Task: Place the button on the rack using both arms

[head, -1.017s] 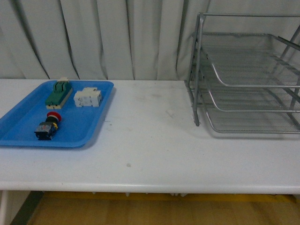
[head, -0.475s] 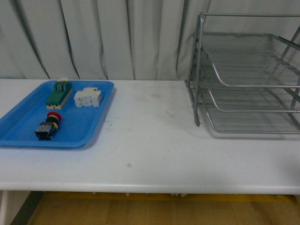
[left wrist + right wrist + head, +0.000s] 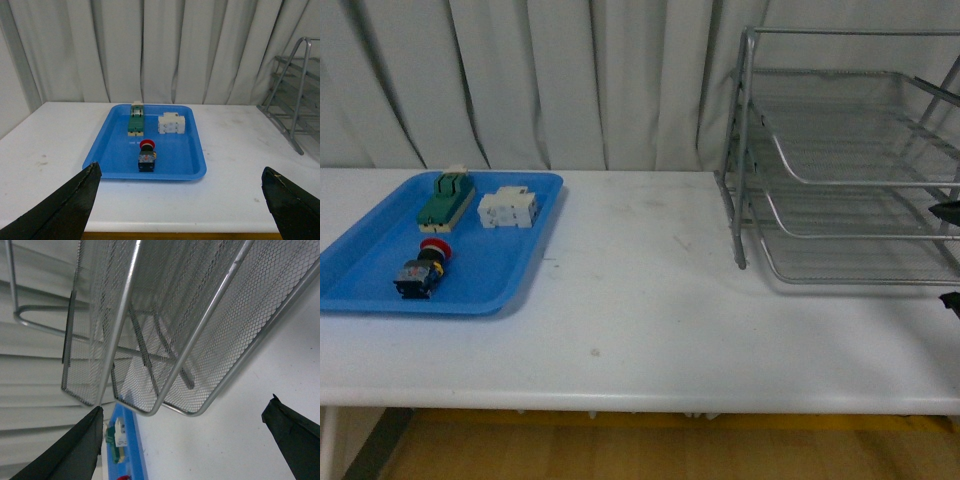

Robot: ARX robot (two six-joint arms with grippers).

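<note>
The button (image 3: 423, 270), red cap and black body, lies on its side in the blue tray (image 3: 370, 295) at the left. It also shows in the left wrist view (image 3: 147, 156). My left gripper (image 3: 179, 170) is open and empty, well back from the tray at the table's front edge. The silver wire rack (image 3: 850, 180) stands at the right. My right gripper (image 3: 950, 255) is open and empty at the rack's front right, only its dark tips showing. In the right wrist view the gripper (image 3: 186, 405) sits close under the rack's tray fronts (image 3: 165, 315).
A green-and-cream block (image 3: 446, 197) and a white blocky component (image 3: 508, 208) lie at the far end of the blue tray. White table (image 3: 640, 300) spans between tray and rack. A curtain hangs behind. The table's front edge is near.
My right gripper's dark tips have come into the front view at the right edge beside the rack. The button and tray have not moved.
</note>
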